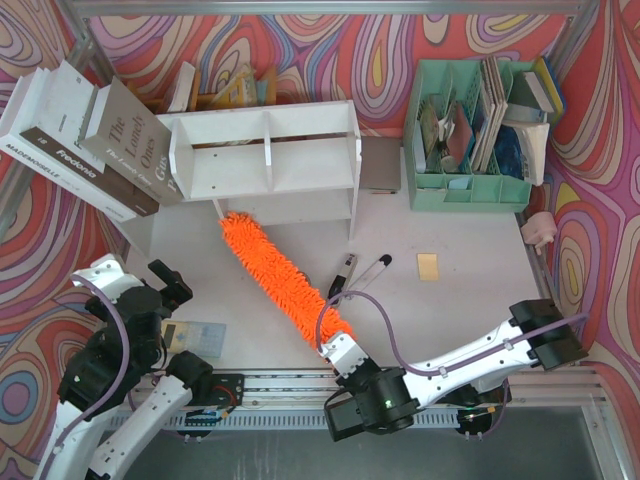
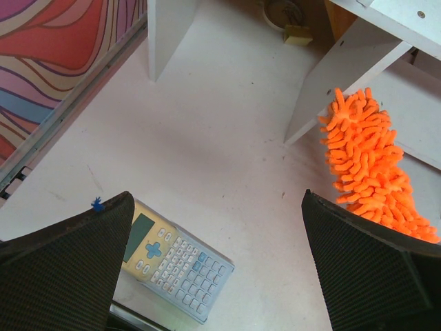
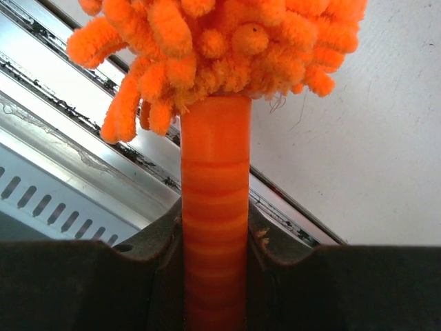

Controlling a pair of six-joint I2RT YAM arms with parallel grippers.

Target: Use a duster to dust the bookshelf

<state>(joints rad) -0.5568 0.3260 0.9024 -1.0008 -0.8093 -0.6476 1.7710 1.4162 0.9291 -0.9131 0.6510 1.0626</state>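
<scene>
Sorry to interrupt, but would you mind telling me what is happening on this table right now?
The right pincer is shut on the handle of the orange duster, whose fluffy head reaches out to the foot of the white bookshelf. The left pincer hangs open above a calculator, holding nothing.
</scene>
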